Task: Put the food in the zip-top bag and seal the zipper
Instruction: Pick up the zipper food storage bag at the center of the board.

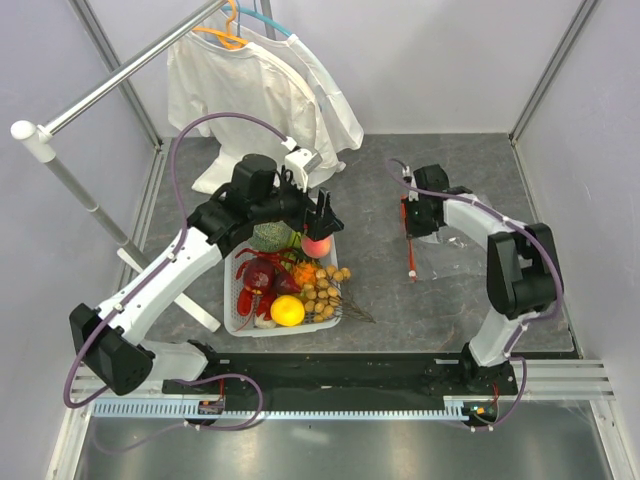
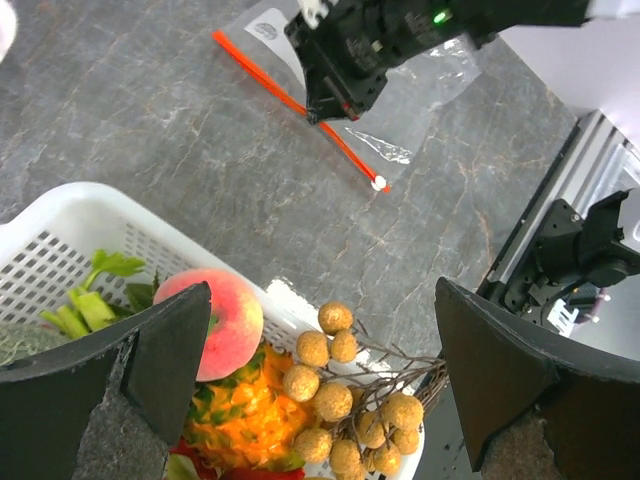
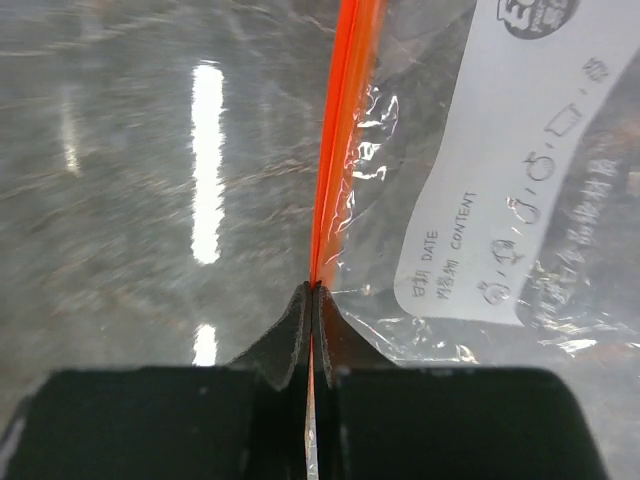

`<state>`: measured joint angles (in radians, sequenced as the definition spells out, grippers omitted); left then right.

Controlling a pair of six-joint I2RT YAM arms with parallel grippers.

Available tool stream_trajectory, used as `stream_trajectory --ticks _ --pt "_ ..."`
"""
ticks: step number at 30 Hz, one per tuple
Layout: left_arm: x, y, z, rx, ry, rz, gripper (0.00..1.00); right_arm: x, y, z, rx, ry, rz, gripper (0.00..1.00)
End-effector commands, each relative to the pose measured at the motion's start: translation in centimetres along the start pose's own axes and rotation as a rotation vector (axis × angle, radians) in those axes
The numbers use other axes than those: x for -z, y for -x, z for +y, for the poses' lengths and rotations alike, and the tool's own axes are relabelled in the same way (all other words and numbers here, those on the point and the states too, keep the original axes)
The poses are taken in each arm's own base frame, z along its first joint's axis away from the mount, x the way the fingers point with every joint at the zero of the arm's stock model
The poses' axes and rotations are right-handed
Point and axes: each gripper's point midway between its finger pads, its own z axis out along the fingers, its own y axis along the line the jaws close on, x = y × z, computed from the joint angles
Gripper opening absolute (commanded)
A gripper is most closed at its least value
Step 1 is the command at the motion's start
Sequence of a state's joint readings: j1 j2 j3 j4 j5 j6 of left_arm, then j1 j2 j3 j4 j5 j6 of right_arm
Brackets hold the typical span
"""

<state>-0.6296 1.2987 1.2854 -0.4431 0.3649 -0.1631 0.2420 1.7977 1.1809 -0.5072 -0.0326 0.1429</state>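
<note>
- Food (image 1: 262,276) is lying heaped in the white basket (image 1: 236,318) on the table (image 1: 400,310). It is sitting well apart from the zip-top bag (image 1: 445,258), which is lying flat out to the right and looking empty.
- Left gripper (image 2: 320,300) is hovering over the basket's far corner with its fingers (image 2: 165,360) spread wide. The peach (image 2: 225,322) is sitting just beside the finger on the left of the wrist view, at the edge of the gap and not yet clasped.
- Right gripper (image 3: 312,292) is pinching the zipper (image 3: 338,140), its fingers pressed together on the red-orange strip partway along, away from the white tip (image 2: 379,183).
- Judging by this, the step in hand is picking up the bag by its zipper while the other arm is waiting open.
- Next, the move is calling for lifting the bag to the left gripper, and closing the spread fingers on it before the right gripper lets go.
- Whether the bag's mouth is gaping at all I cannot tell from these views. It is probably needing to be opened before anything is going in.
</note>
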Motion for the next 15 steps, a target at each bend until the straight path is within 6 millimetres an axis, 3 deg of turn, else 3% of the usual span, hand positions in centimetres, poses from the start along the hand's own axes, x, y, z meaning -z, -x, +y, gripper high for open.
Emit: stream_trajectory --ticks 1,2,7,13,15 --pt "-0.8 1.1 -1.0 0.001 -0.077 -0.038 1.0 6.5 3.9 2.5 0.041 0.173 -0.185 0.0" --pt "-0.9 1.2 -1.5 0.004 -0.1 -0.042 1.0 8.5 4.5 3.0 0.042 0.222 -0.232 0.0" --pt "-2.8 2.2 -2.2 0.106 -0.16 -0.049 0.98 14.7 5.6 4.4 0.072 0.329 -0.375 0.0" --pt "-5.7 3.0 -3.1 0.213 -0.211 -0.041 0.93 19.5 4.8 6.8 0.067 0.471 -0.46 0.0" --pt "-6.3 3.4 -3.1 0.276 -0.211 -0.043 0.93 19.9 4.3 7.1 0.058 0.498 -0.463 0.0"
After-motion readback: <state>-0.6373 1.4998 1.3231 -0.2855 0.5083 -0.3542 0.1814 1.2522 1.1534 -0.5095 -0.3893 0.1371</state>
